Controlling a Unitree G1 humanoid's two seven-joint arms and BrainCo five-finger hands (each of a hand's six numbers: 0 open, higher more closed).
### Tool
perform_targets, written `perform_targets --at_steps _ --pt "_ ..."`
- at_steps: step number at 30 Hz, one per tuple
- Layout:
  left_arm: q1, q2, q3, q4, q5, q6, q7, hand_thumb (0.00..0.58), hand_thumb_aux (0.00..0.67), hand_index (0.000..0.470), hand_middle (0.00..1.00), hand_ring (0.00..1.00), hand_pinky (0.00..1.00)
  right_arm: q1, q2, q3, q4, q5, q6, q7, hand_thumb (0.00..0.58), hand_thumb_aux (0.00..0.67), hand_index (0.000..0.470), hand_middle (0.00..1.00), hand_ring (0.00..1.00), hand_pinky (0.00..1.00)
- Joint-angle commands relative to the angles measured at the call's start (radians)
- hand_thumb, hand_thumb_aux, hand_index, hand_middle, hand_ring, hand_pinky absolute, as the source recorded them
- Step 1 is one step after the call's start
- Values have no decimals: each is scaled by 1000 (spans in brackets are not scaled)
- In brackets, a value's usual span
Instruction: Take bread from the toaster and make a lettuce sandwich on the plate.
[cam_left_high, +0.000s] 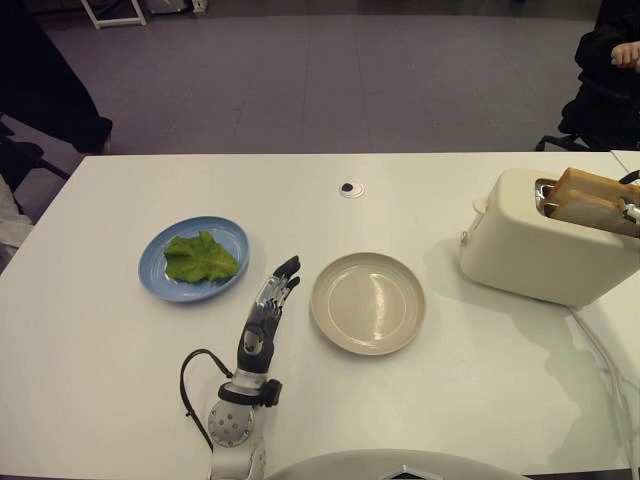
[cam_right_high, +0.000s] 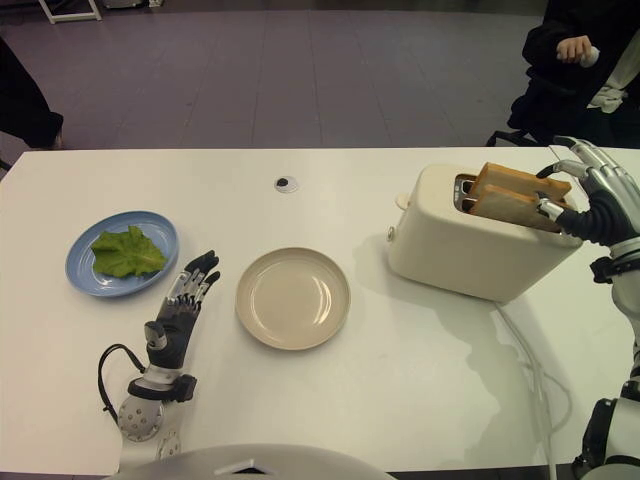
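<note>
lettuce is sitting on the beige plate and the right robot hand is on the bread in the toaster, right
Not quite. The left eye view shows the lettuce lying on the blue plate, not the beige plate. The rest holds: the right robot hand is on the bread in the toaster.

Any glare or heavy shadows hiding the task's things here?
Left eye view: soft sheen on the beige plate, nothing hidden; right eye view: the toaster throws a faint shadow onto the table, bread slices clearly lit.
</note>
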Motion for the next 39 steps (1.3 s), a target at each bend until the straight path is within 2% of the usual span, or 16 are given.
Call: perform_targets --at_steps 1,15,19,23,27,35,38,39 --pt "5 4 -5 -8 14 20 5 0 0 0 0 0 0 2 5 68 28 8 -21 21 452 355 249 0 0 0" --pt "16 4 -2 -21 14 28 8 0 0 0 0 0 0 11 -3 89 -48 235 -135 130 480 391 275 0 0 0" --pt "16 4 -2 -20 13 26 7 0 0 0 0 0 0 30 4 119 -46 242 -140 185 489 405 284 0 0 0" --pt "17 4 -1 -18 12 25 7 0 0 0 0 0 0 22 7 145 -15 202 -114 186 511 439 308 0 0 0" --pt "16 4 -1 -17 12 25 7 0 0 0 0 0 0 8 4 159 31 183 -88 166 511 439 308 0 0 0" --pt "15 5 3 -11 10 23 5 0 0 0 0 0 0 -41 -4 172 97 173 -49 123 436 336 236 0 0 0" --pt "14 4 3 -7 10 22 5 0 0 0 0 0 0 -47 -1 172 117 199 -63 155 325 226 159 0 0 0" --pt "13 4 4 -6 10 22 5 0 0 0 0 0 0 -48 -2 174 120 203 -67 166 377 273 192 0 0 0"
